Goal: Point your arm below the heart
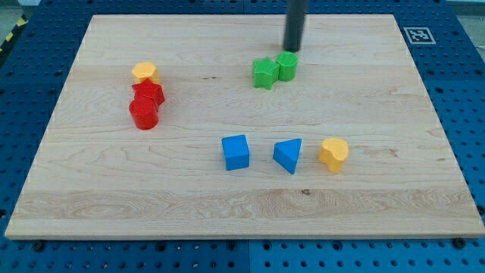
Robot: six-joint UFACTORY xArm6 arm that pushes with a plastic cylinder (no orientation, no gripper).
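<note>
Since there is no hand on this arm, nothing can open, close or hold a block; there is only a dark rod. Near the view's bottom, on the wooden tabletop, three blocks sit in a row: a blue cube, a blue triangle, and a yellow heart at the view's right. The heart is the one that matters. It is small, rounded on top, with a little dip, and bright yellow. I think it is light, hard plastic that would slide easily if bumped, so I should not touch it at all. The spot to aim for is the bare wood just under it.

Farther up on the view's left, a red cylinder, another red block and a small yellow block huddle together. Toward the view's top stand a green star-like block and a green cylinder, touching. My tip sits just behind the green cylinder, well apart from the heart.
</note>
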